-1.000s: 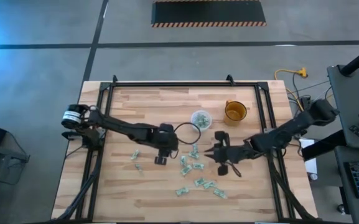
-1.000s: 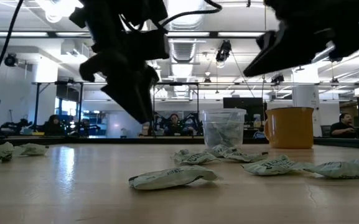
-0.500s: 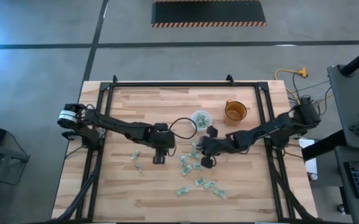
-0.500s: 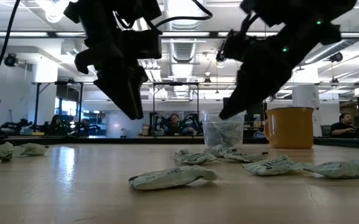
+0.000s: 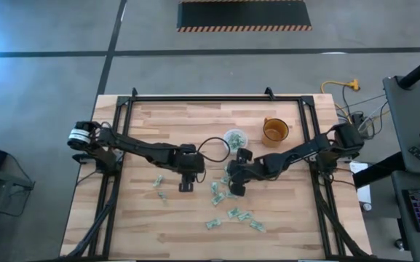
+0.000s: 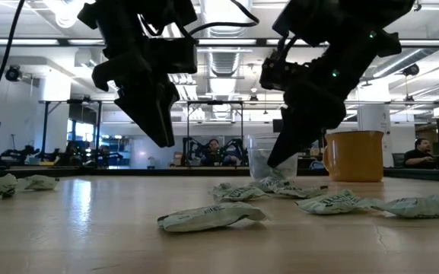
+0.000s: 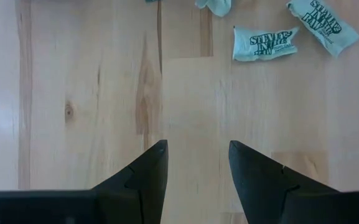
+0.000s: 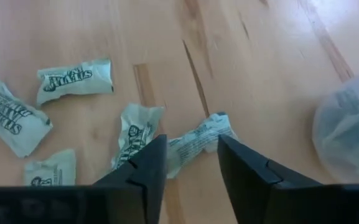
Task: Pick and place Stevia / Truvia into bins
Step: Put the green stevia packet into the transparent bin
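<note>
Hovering apart-fingered, right gripper (image 8: 191,158) seemingly straddles one sachet (image 8: 198,142); left gripper (image 7: 195,165) apart.

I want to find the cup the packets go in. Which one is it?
Look at the wooden table from above and find the two cups near its far middle. The packets go in the small see-through plastic cup, which already has packets inside. Its neighbour, the orange cup, has solid colour and a handle.

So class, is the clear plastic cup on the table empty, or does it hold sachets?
Not empty. The clear cup stands upright with pale green sachets inside, visible from above and through its wall.
</note>
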Robot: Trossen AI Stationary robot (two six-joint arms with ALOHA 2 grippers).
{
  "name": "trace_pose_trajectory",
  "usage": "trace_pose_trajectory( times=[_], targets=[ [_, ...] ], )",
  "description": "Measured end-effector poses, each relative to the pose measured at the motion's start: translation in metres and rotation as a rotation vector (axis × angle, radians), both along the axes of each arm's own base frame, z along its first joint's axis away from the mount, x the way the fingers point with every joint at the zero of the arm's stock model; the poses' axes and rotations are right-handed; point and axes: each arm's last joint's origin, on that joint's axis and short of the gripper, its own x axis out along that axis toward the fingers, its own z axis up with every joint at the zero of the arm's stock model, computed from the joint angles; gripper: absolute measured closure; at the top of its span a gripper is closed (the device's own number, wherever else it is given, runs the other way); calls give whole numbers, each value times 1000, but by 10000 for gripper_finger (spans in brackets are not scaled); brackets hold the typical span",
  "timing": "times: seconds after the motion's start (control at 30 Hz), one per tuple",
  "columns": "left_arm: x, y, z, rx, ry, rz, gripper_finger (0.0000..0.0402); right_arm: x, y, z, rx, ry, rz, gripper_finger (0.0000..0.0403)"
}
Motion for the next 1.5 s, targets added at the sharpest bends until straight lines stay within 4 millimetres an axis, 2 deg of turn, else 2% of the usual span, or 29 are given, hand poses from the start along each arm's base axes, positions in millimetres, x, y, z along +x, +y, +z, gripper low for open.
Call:
trace_pose_trajectory(
  times=[0.23, 0.53, 0.8, 1.4, 1.5],
  targets=[
    [0, 0, 0, 0, 0, 0, 248, 2, -6, 1, 56, -31, -144, 234],
    [0, 0, 0, 0, 0, 1, 248, 1, -7, -1, 105, -51, -262, 244],
    [0, 0, 0, -1, 0, 1, 248, -3, -7, -7, 104, -31, -274, 257],
    [0, 0, -1, -1, 0, 2, 248, -4, -6, -9, 122, -57, -262, 238],
    [0, 0, 0, -1, 0, 2, 248, -2, -6, -16, 117, -44, -260, 238]
  ],
)
